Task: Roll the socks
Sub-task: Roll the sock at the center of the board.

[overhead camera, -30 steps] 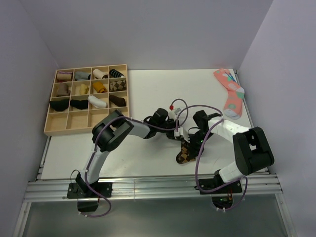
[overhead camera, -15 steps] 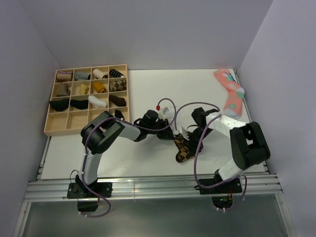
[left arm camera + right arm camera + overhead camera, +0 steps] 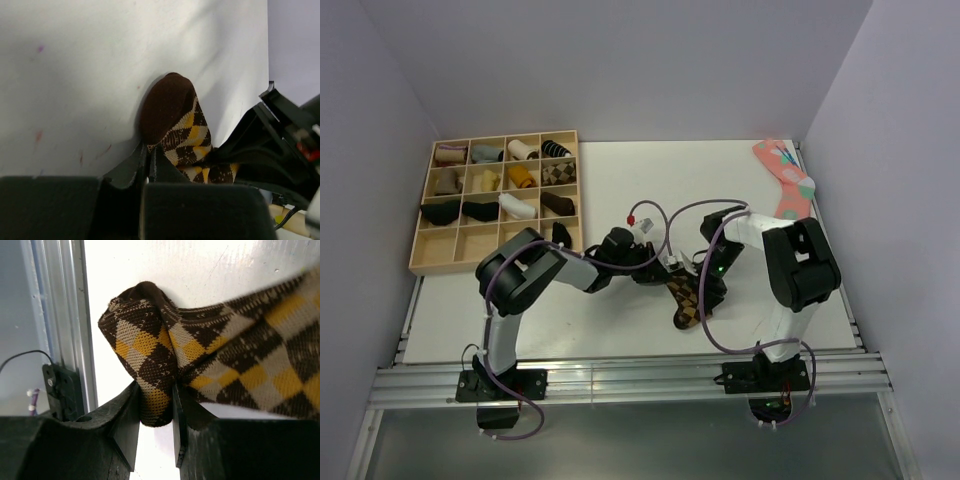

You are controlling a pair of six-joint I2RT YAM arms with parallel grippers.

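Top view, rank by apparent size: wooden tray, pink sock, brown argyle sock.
1. wooden tray
2. pink sock
3. brown argyle sock: bunched and partly hidden, but what shows looks smaller than the pink one.

Overhead view plus two wrist close-ups.
Top camera looks down from behind the arms; all three share the argyle sock point(image 3: 686, 303).

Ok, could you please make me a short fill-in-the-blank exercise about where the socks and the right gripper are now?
1. The right gripper is ___ on a fold of the argyle sock.
2. The pink sock lies at the far ___ corner of the table.
3. The wooden tray stands on the far ___ side of the table.

Missing words: shut; right; left.
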